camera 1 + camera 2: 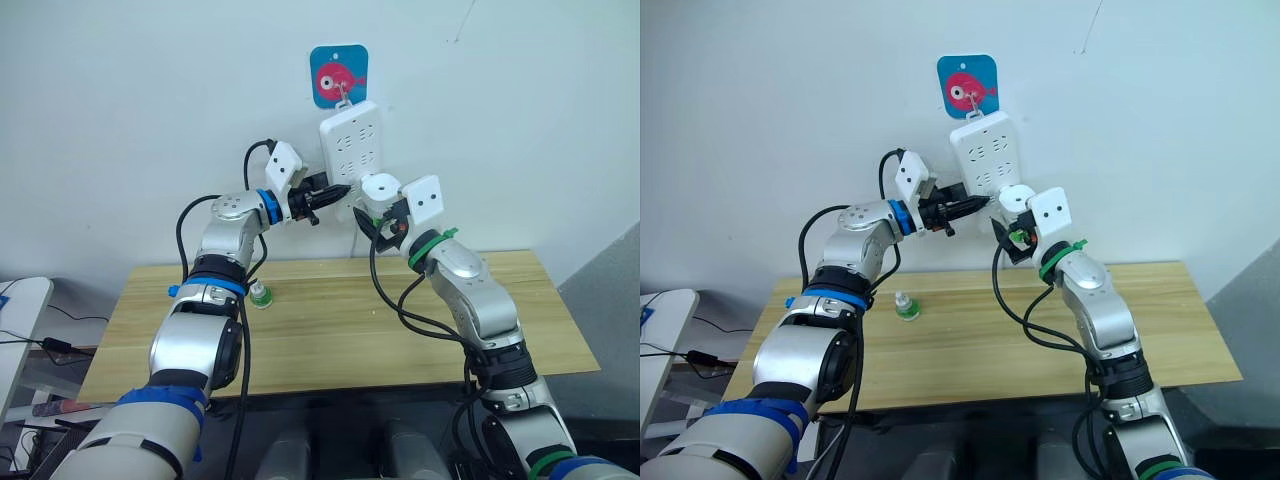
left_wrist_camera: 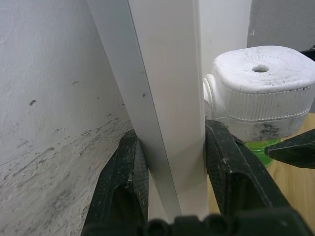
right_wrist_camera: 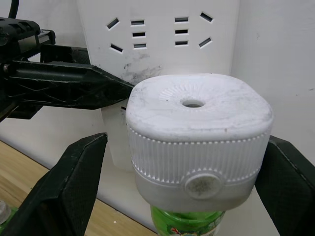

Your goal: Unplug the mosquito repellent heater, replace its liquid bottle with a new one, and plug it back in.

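**Heater at the power strip, strip braced, one bottle left on the surface**

The small white rounded plastic mosquito repellent heater [image 3: 197, 147], with its domed top and centre hole, sits against the lower part of the tall white plastic wall power strip [image 1: 350, 150], with a green liquid bottle [image 3: 184, 222] fitted beneath it. The right gripper [image 1: 388, 222] brackets the heater: in the right wrist view its two black fingers [image 3: 66, 189] stand spread on either side of the body with a gap showing only on the left side, so it is not pinching. The left gripper [image 1: 332, 194] is gripping the left side edge of the power strip, one finger behind it and one in front, steadying it against the wall.

Whether the prongs are seated in a socket is hidden behind the heater. A second small bottle with a green base [image 1: 260, 295] stands alone on the light wooden surface [image 1: 330, 325], well apart from both grippers. Which of the two bottles is the new one cannot be told, so this is either the start, with the unplugging about to happen, or the close, with the heater being plugged back in. In the first case everything remains; in the second, only seating and release.

Count: one heater, one power strip, two bottles (one mounted, one loose), two grippers, and one blue square hanger card with a pink fish [image 1: 338, 75] above the strip.
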